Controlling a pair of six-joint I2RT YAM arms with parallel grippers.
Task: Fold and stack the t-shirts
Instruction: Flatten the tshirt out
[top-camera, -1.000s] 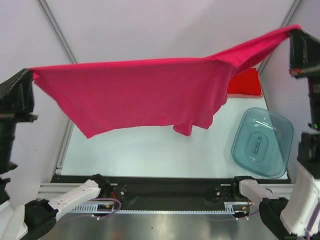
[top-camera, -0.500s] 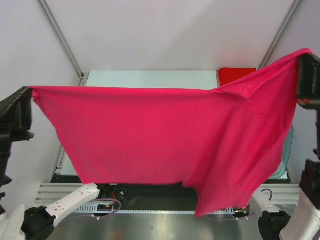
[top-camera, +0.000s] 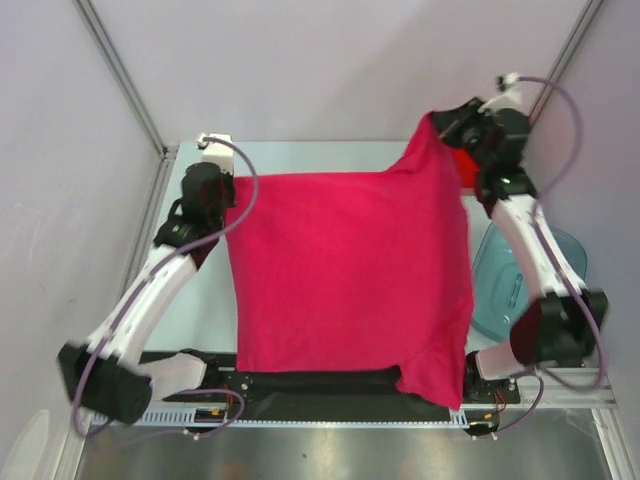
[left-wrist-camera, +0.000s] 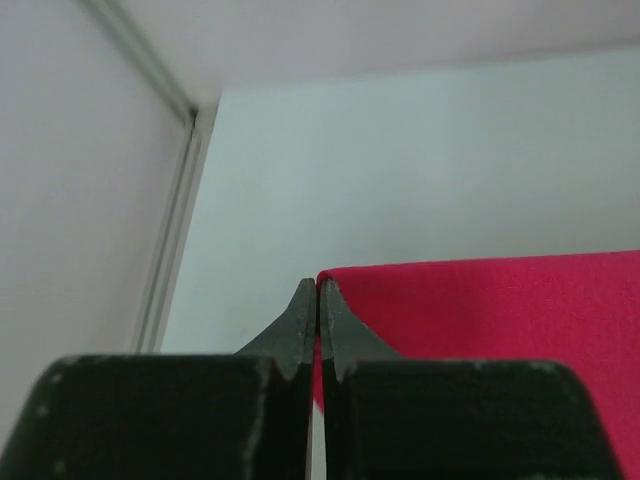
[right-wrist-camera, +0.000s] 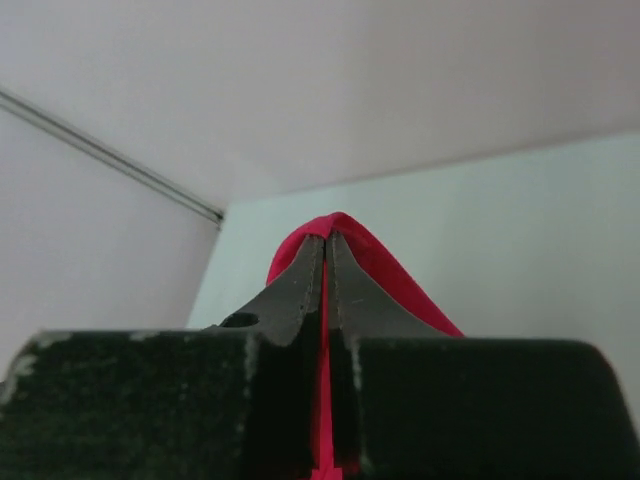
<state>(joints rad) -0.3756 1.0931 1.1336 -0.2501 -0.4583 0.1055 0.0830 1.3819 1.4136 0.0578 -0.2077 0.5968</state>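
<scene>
The magenta-pink t-shirt (top-camera: 350, 275) hangs spread between both arms over the table, its lower hem draped past the near edge. My left gripper (top-camera: 228, 205) is shut on its far left corner; the cloth (left-wrist-camera: 480, 305) shows beside the closed fingers (left-wrist-camera: 305, 320). My right gripper (top-camera: 437, 122) is shut on its far right corner, held higher; the cloth (right-wrist-camera: 385, 265) wraps over the fingertips (right-wrist-camera: 325, 245). The brighter red t-shirt (top-camera: 462, 165) lies at the far right of the table, mostly hidden behind the right arm and the pink shirt.
A translucent blue-grey plastic tub (top-camera: 495, 285) stands at the right, partly covered by the right arm and the shirt. The white table (top-camera: 290, 155) shows along its far side. Enclosure walls and frame posts (top-camera: 120, 75) stand on both sides.
Both grippers have moved forward and down over the table's far side, carrying the pink shirt from stretched high near the camera to hanging low over the table.
</scene>
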